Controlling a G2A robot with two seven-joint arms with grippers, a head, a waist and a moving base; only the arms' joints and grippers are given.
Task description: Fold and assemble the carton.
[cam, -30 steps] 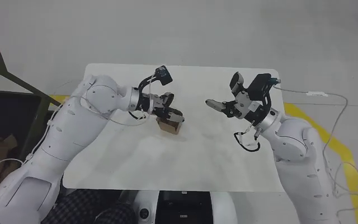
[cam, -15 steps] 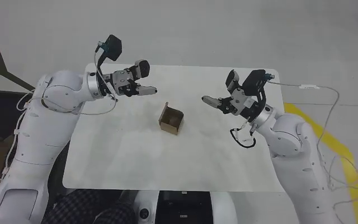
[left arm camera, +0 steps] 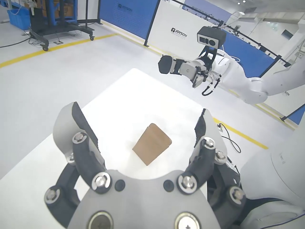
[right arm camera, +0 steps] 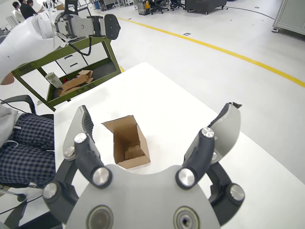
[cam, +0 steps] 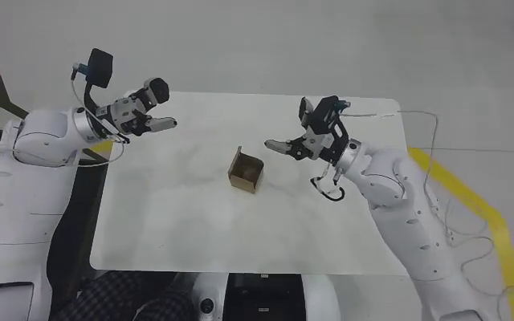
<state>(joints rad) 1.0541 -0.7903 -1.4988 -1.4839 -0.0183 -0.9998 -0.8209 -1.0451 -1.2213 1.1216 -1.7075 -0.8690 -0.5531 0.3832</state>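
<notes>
Carton (cam: 246,169) (left arm camera: 152,144) (right arm camera: 129,144) sits abt mid tabletop (cam: 185,233), a bit nearer the far edge than the near one. Small, brown cardboard, mouth open & facing up. One flap stands up on the side twd the left edge. In R wrist view the inside shows folded bottom flaps. Nothing touches it.

L gripper (cam: 161,106) (left arm camera: 139,110) hangs over the far-left corner, right by the left edge, well apart from the carton. Fingers spread wide w/ nothing btwn them, dark pads (left arm camera: 83,122) facing inward.

R gripper (cam: 291,127) (right arm camera: 157,108) is over the tabletop btwn carton & right edge, twd the far edge. Tips point level twd the far left, past the carton & high above the table. Jaws wide apart too, empty.

Green cart (right arm camera: 78,82) w/ cardboard scraps on its lower shelf stands on the floor off the left edge.
</notes>
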